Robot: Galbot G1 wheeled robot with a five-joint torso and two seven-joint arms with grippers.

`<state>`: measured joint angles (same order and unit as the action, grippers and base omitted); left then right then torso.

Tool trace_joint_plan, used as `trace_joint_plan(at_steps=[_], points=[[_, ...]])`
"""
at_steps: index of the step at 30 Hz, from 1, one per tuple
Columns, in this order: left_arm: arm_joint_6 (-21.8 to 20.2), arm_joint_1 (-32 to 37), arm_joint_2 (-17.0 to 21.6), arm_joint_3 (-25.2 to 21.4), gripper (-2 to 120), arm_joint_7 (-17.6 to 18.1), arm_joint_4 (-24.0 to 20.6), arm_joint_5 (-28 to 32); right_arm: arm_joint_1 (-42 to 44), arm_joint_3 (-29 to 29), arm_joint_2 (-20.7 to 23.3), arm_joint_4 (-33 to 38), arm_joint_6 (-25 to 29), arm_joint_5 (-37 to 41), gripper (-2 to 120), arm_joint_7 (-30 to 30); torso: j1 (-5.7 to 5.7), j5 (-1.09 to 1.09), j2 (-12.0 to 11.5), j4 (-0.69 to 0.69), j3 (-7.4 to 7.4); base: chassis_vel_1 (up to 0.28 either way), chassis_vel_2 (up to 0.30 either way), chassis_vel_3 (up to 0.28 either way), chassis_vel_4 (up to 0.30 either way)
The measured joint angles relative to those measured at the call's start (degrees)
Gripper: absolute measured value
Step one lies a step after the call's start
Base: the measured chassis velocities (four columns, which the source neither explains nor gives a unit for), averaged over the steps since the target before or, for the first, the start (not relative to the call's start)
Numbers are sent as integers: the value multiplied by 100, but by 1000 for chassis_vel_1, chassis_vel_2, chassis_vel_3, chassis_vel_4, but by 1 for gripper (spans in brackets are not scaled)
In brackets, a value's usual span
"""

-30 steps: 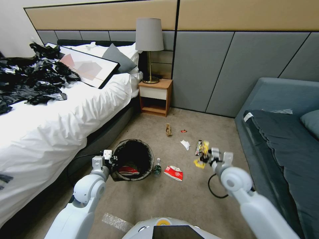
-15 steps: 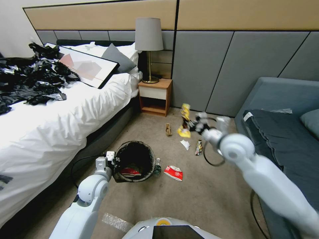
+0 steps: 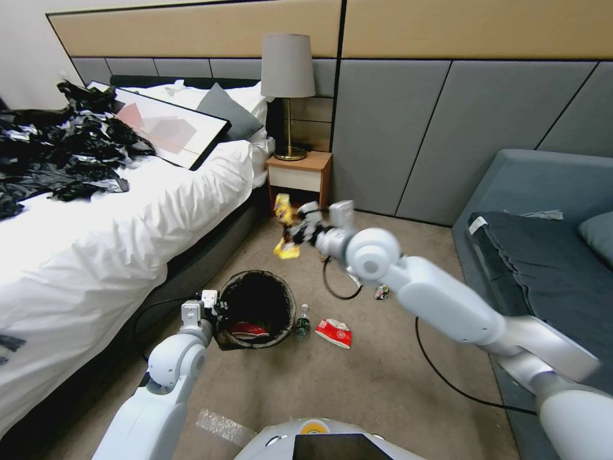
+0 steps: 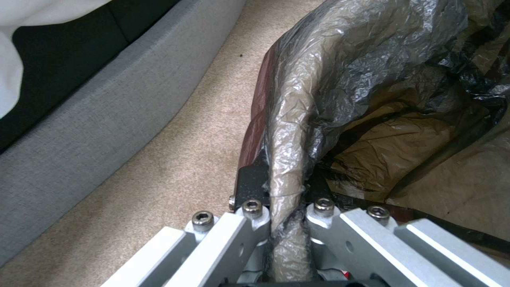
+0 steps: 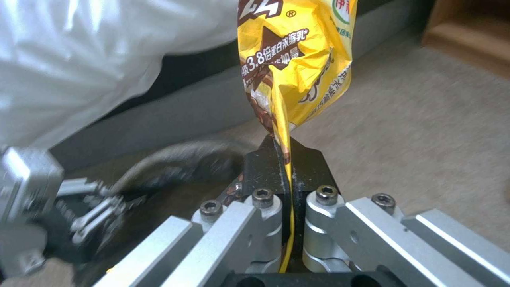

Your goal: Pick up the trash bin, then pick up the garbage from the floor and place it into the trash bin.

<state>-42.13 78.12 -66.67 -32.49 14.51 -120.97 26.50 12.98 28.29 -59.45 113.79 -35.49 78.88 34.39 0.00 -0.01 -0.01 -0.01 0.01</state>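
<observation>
Right gripper (image 3: 295, 231), centre of head view, beyond the trash bin (image 3: 257, 308): jaws pinched tight on a yellow snack wrapper (image 3: 285, 229) that hangs in the air. Left gripper (image 3: 214, 305), lower left, clamped on the bin's liner-covered rim. Bin lower centre, a red-and-white carton (image 3: 248, 329) inside.

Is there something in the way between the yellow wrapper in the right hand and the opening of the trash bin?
Nothing visible. The right hand holds the yellow wrapper in the air beyond the trash bin, whose mouth is open. The left hand grips only its rim.
</observation>
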Motion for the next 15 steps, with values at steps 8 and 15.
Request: trace_joint_plan(at_steps=[8,15], points=[[0,-4,-31,-38,0,-5,25,7,128,487,-463,-86,-1,-4,0,273,0,-1,0,1,-1,0,0,0,0],[0,-31,-21,-40,0,-6,80,8,457,649,-610,-72,-30,-35,0,455,0,0,0,0,-1,0,0,0,0]])
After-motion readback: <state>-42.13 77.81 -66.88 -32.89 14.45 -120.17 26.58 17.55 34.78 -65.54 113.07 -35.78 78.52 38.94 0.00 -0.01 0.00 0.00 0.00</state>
